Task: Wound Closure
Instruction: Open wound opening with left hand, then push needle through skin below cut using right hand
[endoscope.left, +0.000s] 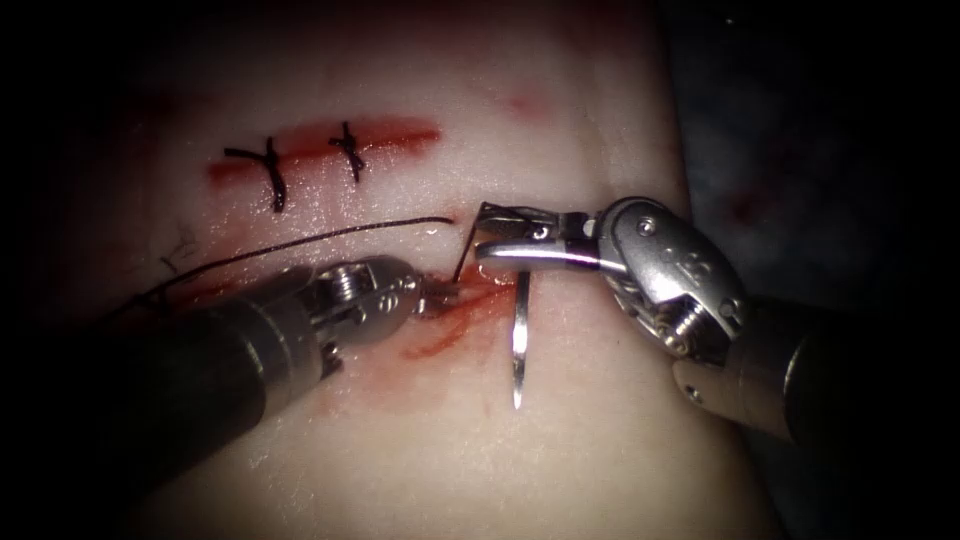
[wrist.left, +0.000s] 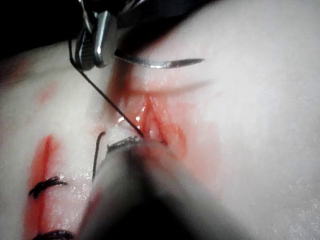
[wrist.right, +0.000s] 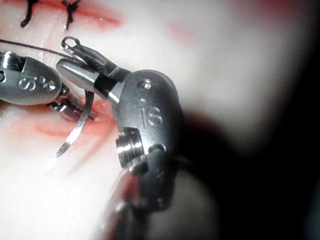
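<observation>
Your right hand (endoscope.left: 490, 243) clamps the needle (endoscope.left: 519, 345) near its swaged end, clear of the tissue (endoscope.left: 600, 450); your left hand (endoscope.left: 440, 297) pinches the cut's (endoscope.left: 450, 325) edge, lifting it.

**Dark backdrop on the right**

Along the right of the endoscope view lies a dark blue-grey surface (endoscope.left: 800, 120), dim and mottled; it may be a cloth laid over the counter, though the light is too poor to be sure. A faint reddish smudge (endoscope.left: 745, 207) marks it.
</observation>
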